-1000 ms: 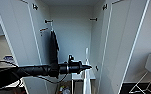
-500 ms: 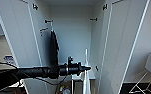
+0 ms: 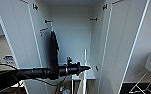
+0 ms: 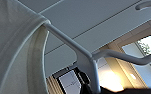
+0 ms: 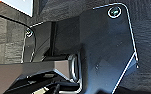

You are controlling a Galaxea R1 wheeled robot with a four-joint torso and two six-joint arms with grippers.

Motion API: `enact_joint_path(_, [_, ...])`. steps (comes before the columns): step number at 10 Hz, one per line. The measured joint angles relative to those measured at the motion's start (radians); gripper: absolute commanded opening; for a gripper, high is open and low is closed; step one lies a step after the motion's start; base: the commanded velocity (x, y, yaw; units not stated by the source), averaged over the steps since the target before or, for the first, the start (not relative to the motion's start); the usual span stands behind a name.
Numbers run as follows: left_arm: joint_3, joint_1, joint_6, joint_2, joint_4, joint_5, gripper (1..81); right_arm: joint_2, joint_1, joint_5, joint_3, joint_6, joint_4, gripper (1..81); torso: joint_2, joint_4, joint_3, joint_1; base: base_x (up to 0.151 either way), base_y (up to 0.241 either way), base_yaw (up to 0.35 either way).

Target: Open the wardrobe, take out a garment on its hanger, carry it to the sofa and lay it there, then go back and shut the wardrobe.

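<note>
White hanger [image 4: 87, 58] (garment [image 4: 13, 50] draped on it) rises straight from the left gripper [image 3: 87, 67], clamped there, in front of the open wardrobe [image 3: 71, 32]; the right gripper's state I cannot tell.

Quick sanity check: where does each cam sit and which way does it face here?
Head: high on the robot, facing the open wardrobe; left arm reaches across in front of a black T-shirt.
Left wrist: on the left arm, looking up at the hanger and the garment.
Right wrist: on the right arm, facing dark floor; the robot's dark plate shows.
Shared: head and left wrist both see the hanger.
</note>
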Motion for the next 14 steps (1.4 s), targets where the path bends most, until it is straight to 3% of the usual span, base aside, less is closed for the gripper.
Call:
enact_joint_path(11, [0.025, 0.003, -0.001, -0.016, 0.012, 0.004, 1.0, -0.004, -0.011, 0.002, 0.002, 0.000, -0.001, 81.1, 0.000, 0.000, 0.000, 0.000, 0.000, 0.000, -0.194])
enact_joint_path(14, [0.039, 0.003, -0.001, -0.017, 0.025, 0.007, 1.0, -0.043, -0.035, 0.003, 0.065, -0.004, -0.009, 81.1, 0.000, 0.000, 0.000, 0.000, 0.000, 0.000, -0.225])
